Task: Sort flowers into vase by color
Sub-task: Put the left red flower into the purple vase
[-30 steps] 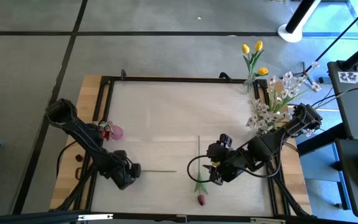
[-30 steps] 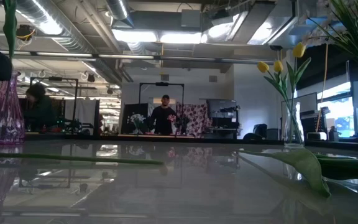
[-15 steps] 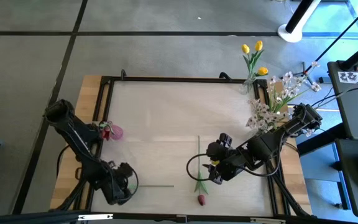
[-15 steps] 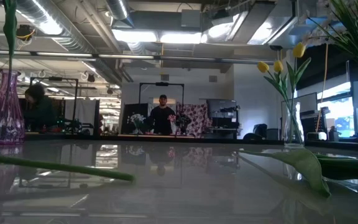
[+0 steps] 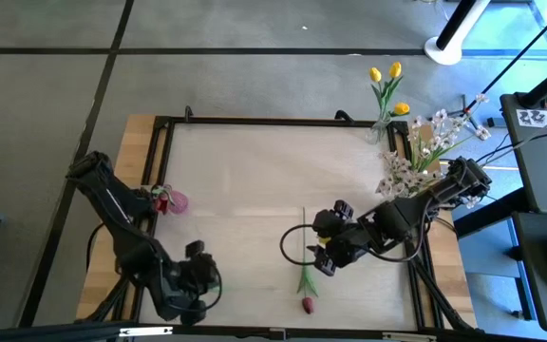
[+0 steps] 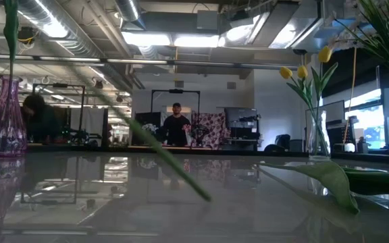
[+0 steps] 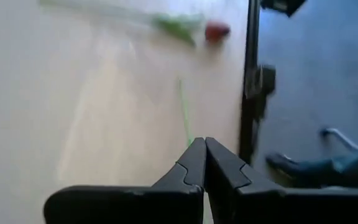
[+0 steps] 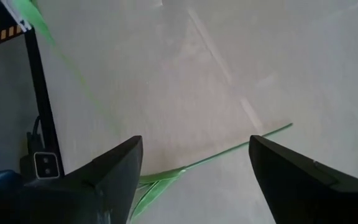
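Gripping a thin green stem (image 7: 184,115), the left pincer (image 5: 196,277) now sits at about 7 o'clock on the table (image 5: 245,166), with its two fingers pressed fully together on the stem. A second ago this stem was lying flat toward the middle of the table; now the left arm has pulled back toward the near edge and the stem is lifted, which the low view shows as a green line (image 6: 164,159) slanting up from the surface. Whether a flower head is at its far end I cannot tell.

The right pincer (image 5: 323,249) hovers with its fingers spread wide near 5 o'clock, high above the stem of a dark red tulip (image 5: 307,304), which lies on the table with its head toward the near edge and its leaf (image 8: 151,190) under the pincer. It has shifted only a little toward the left and holds nothing.

The pink glass vase (image 5: 172,201) stands at 9 o'clock with one red flower in it. The yellow tulips (image 5: 387,84) and the white blossom sprays (image 5: 416,152) are already in vases at about 2 o'clock.

In my judgement the pick of the stem succeeded, and it must next be carried to the vase that matches its colour. The dark red tulip is not yet sorted.
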Controlling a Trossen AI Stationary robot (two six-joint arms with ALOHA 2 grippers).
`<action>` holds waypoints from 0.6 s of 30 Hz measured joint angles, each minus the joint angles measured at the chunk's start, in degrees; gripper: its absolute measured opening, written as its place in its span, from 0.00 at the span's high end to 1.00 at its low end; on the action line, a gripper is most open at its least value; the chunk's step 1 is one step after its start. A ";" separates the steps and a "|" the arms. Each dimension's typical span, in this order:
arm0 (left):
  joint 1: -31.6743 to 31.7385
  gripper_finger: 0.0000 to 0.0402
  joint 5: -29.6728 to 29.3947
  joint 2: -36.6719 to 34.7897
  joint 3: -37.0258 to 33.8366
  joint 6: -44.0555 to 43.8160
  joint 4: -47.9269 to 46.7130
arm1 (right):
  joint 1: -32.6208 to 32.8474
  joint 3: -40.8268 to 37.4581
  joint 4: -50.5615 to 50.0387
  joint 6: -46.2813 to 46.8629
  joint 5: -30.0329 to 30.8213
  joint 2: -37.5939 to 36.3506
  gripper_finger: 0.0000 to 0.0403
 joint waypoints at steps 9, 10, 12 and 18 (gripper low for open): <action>8.33 1.00 -5.85 -0.09 0.77 22.50 -2.43 | -2.22 0.00 0.39 1.52 -0.69 0.00 0.27; 10.00 1.00 -5.85 -0.09 0.77 24.90 -2.42 | -2.48 0.00 0.41 1.07 -0.84 0.00 0.27; 13.66 1.00 -5.13 -0.09 0.77 29.33 -2.08 | -2.47 0.00 0.57 0.11 -1.22 -0.03 0.27; 24.33 1.00 2.08 -0.09 0.75 40.52 -1.03 | -2.33 4.66 -2.45 -0.64 -1.97 -0.42 0.27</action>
